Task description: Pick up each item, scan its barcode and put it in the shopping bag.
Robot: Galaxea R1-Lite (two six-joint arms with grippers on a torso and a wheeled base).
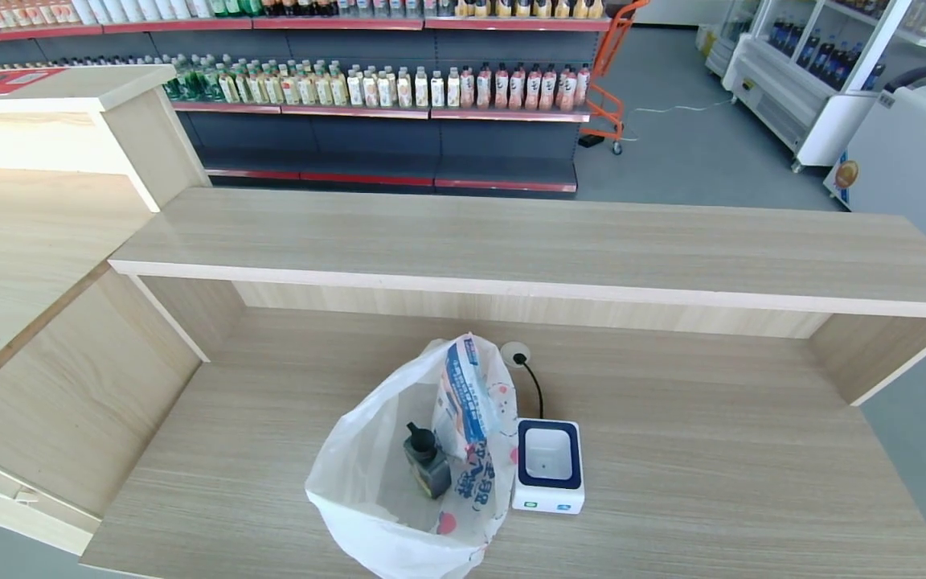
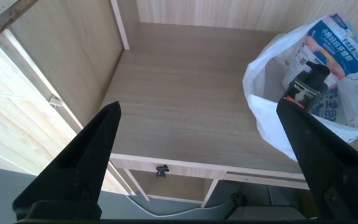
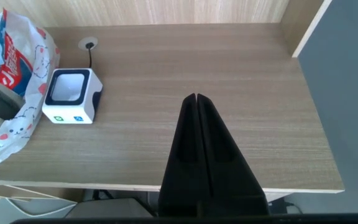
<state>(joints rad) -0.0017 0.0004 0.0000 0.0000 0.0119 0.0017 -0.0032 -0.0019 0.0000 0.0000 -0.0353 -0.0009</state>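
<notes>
A white plastic shopping bag stands open near the front edge of the wooden counter. Inside it are a dark bottle with a black cap and a white-and-blue packet standing upright. The bag and bottle also show in the left wrist view, the bag in the right wrist view. A white barcode scanner sits right of the bag, also the scanner. My left gripper is open, held back over the counter's front left. My right gripper is shut over the front right.
A raised wooden shelf spans the back of the counter, with side walls left and right. A black cable runs from the scanner to a hole in the counter. Store shelves of bottles stand beyond.
</notes>
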